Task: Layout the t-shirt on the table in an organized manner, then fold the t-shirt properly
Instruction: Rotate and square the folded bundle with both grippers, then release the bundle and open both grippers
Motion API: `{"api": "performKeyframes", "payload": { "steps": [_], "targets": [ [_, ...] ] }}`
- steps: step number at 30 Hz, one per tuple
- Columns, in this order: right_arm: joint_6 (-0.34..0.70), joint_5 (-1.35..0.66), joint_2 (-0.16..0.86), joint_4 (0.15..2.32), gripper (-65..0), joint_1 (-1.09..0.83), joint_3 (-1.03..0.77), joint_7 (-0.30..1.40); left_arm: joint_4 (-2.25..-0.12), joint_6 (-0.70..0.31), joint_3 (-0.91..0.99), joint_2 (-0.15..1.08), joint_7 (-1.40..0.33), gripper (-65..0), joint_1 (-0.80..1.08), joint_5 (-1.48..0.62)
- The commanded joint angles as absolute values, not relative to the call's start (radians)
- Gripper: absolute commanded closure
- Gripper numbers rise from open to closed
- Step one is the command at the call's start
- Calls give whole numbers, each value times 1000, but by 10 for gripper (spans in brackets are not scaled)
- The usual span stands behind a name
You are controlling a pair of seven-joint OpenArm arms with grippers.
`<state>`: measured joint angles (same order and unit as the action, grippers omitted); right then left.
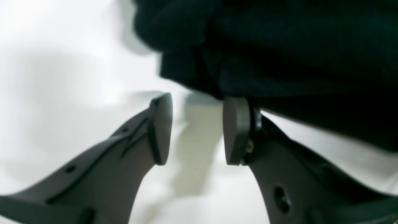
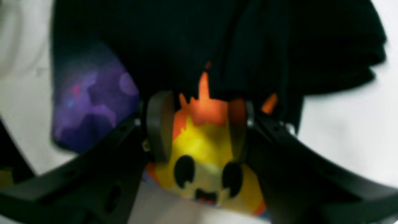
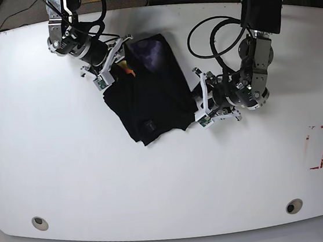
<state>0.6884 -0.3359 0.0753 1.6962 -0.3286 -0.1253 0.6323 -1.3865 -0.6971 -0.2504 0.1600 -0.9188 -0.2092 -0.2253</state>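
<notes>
A black t-shirt lies bunched and partly folded on the upper middle of a white table, with two robot arms reaching in from the far edge.

In the base view, the right gripper sits at the shirt's upper left corner, where a sliver of orange print shows beside a purple patch on the turned-over cloth. The right wrist view brings this close: the two pads stand on either side of a raised fold bearing the orange-yellow sun face, with its black eyes and small mouth, and the jaws are closed on that fold. The purple patch lies to the left of it, and plain black cloth fills the frame above.

The left gripper rests at the shirt's right edge, its cable looping above the arm. From the left wrist view its jaws stand apart with only bare table between the pads. The right-hand pad meets the lower edge of a dark bundle of cloth; whether it actually presses on the cloth cannot be told through the blur.

A small label shows near the shirt's lower edge. Two grey grommets sit near the table's front corners, and a red-outlined rectangle marks the surface well off to the right.
</notes>
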Motion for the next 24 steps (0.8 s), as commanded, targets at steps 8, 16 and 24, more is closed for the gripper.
{"api": "performKeyframes", "payload": {
  "steps": [8,16,24],
  "targets": [
    [698,-343,28,1776,-268,-338,-128,622,-1419,-698,-246,183,-908,-251,-254,-237],
    [698,-343,33,1883,-268,-335,-136,700,-1584,-698,-243,182,-977,-251,-249,-237],
    [698,-343,58,1963,-268,-314,-136,733,-1762,-698,-153,120,-1043,-251,-199,-237]
  ]
}}
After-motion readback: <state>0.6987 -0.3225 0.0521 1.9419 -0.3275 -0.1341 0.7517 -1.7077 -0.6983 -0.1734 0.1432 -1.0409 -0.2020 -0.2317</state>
